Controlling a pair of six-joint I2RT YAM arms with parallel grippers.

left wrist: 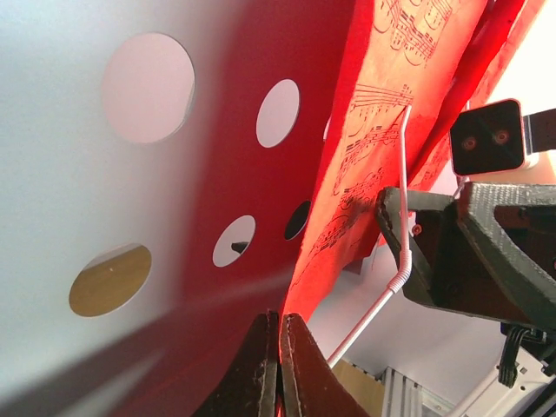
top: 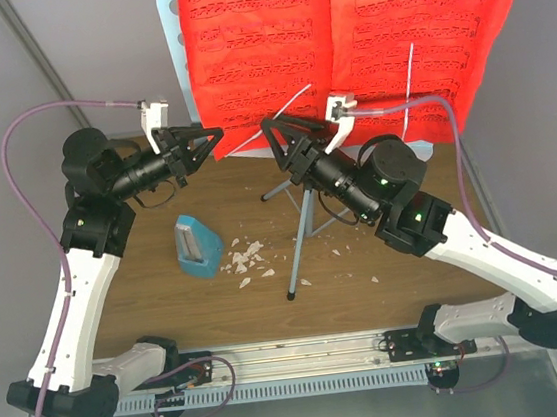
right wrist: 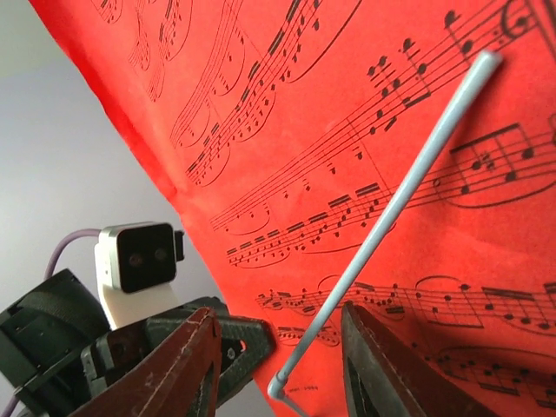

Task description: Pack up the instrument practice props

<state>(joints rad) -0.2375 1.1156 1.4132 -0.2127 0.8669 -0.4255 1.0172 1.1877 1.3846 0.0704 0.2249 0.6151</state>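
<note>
Red sheet-music pages (top: 339,30) are lying open on the hole-punched plate (left wrist: 104,174) of the pale-blue music stand (top: 173,39), which is standing on its tripod legs (top: 300,236) on the wooden table (top: 170,311); the left gripper (left wrist: 279,326) is pinching the pages' lower left edge, fingers clenched flat on the paper. The right gripper (right wrist: 278,314) is facing the pages' lower middle, fingers released and apart, straddling the lower end of the wire page retainer (right wrist: 391,217); the small blue box (top: 197,246) is standing on the table near the left gripper, with white scraps (top: 249,262) lying just beside it.
</note>
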